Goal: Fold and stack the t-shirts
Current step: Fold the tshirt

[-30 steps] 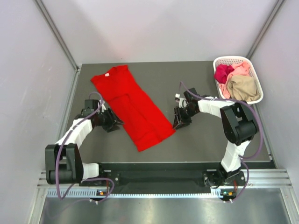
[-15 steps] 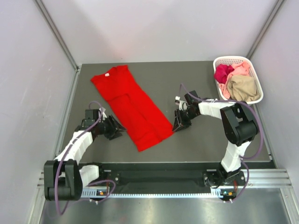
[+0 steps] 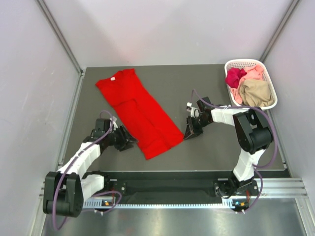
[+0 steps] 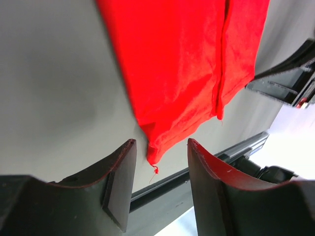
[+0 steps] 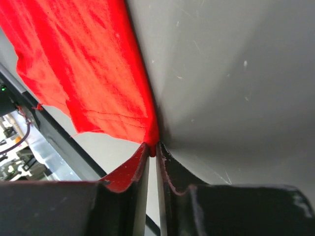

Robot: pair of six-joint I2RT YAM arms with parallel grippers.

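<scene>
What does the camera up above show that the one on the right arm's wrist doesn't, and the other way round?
Only the overhead view shows the whole red t-shirt laid out, its white neck label, the basket of other t-shirts, and the left gripper beside the shirt's near corner. Only the right wrist view shows up close that the right gripper has a hem corner pinched in its nearly shut jaws. Both show the red cloth on the dark table.
</scene>
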